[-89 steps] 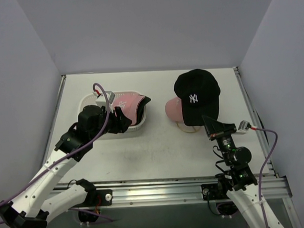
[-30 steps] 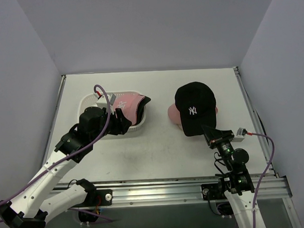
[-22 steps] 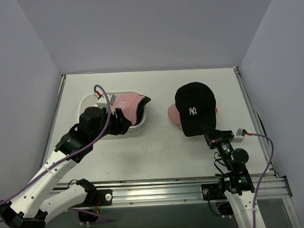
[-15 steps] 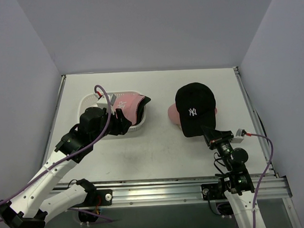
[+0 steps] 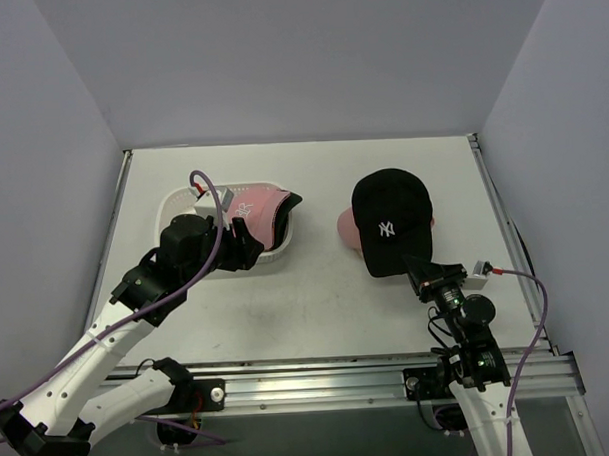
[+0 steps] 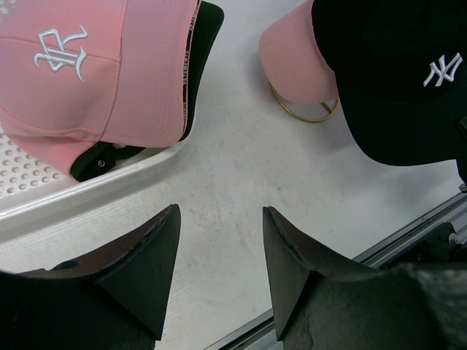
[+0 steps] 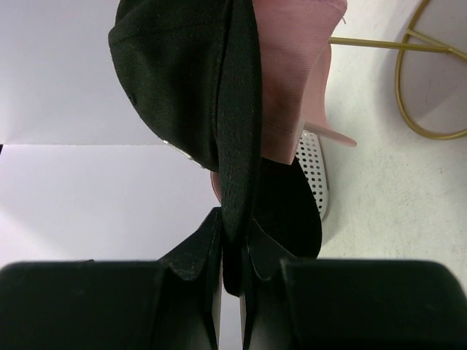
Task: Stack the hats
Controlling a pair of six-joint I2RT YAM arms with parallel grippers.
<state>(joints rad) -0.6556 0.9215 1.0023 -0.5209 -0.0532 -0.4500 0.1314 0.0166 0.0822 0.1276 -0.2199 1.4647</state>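
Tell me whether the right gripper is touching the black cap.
Touching. The right wrist view shows the right gripper clamped on the brim of the black cap, with no gap.

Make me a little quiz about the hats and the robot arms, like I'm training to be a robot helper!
1. True or false: the right end effector is shut on the brim of the black cap.
2. What lies right under the black cap? A) a pink cap B) a blue cap C) a book
3. Fill in the gap: the left end effector, near the white basket, is ____ and holds nothing.

Key: 1 true; 2 A; 3 open.
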